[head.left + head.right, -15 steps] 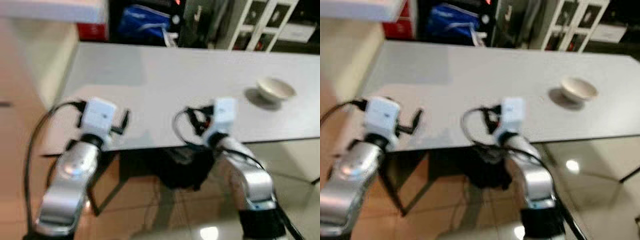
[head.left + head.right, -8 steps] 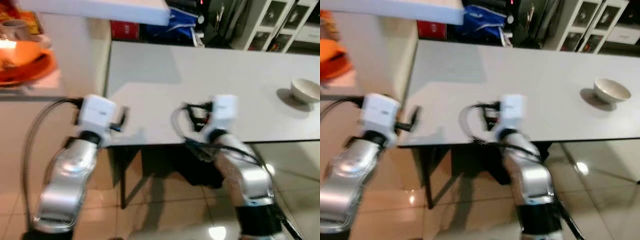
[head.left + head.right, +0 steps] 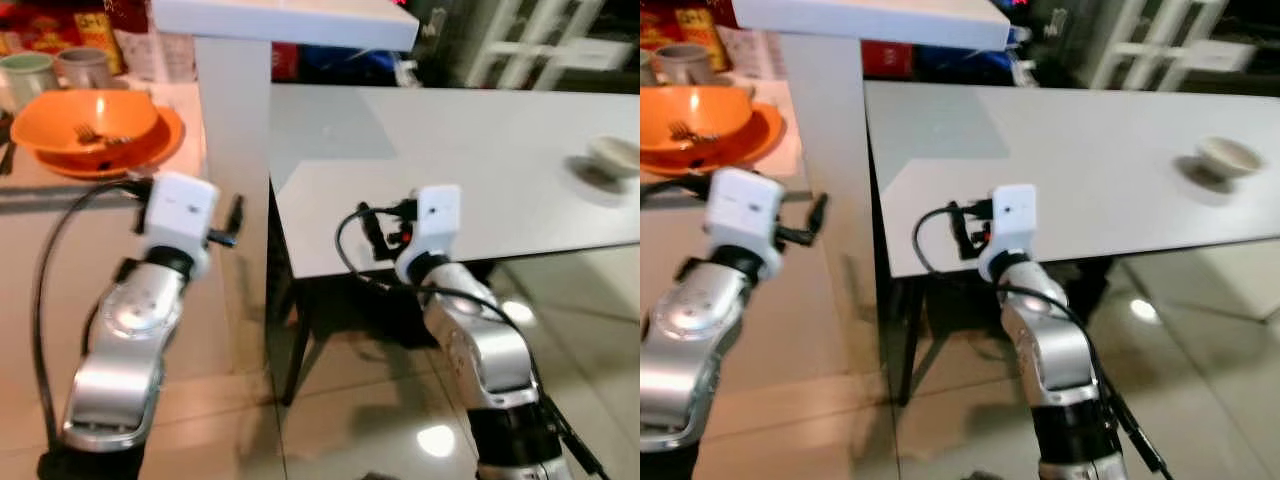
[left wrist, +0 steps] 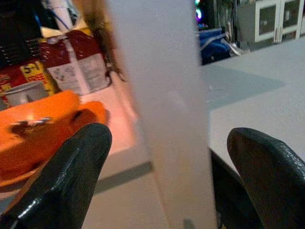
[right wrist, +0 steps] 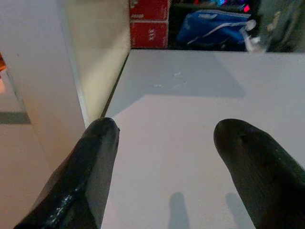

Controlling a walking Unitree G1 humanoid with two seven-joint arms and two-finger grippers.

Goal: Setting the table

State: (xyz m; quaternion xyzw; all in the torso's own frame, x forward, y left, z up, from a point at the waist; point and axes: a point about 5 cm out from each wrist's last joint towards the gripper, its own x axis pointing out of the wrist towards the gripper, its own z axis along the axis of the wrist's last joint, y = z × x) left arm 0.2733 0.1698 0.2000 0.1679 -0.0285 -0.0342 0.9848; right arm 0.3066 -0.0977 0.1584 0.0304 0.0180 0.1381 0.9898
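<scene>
Facing the orange dishes far left for fetching toward the bench, far-right white bowl already set, left end effector and right end effector both spread apart, empty.

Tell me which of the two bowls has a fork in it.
The orange bowl on the counter to the robot's left, sitting on an orange plate, holds a fork. The white bowl far right on the grey table looks empty.

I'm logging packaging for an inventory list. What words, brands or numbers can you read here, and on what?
"5+": yellow part of the red-and-yellow package behind the orange bowl.
Red box past the white table: pale lettering, too blurred to read.
Red and yellow packages by the cups: other print too blurred to read.
</scene>
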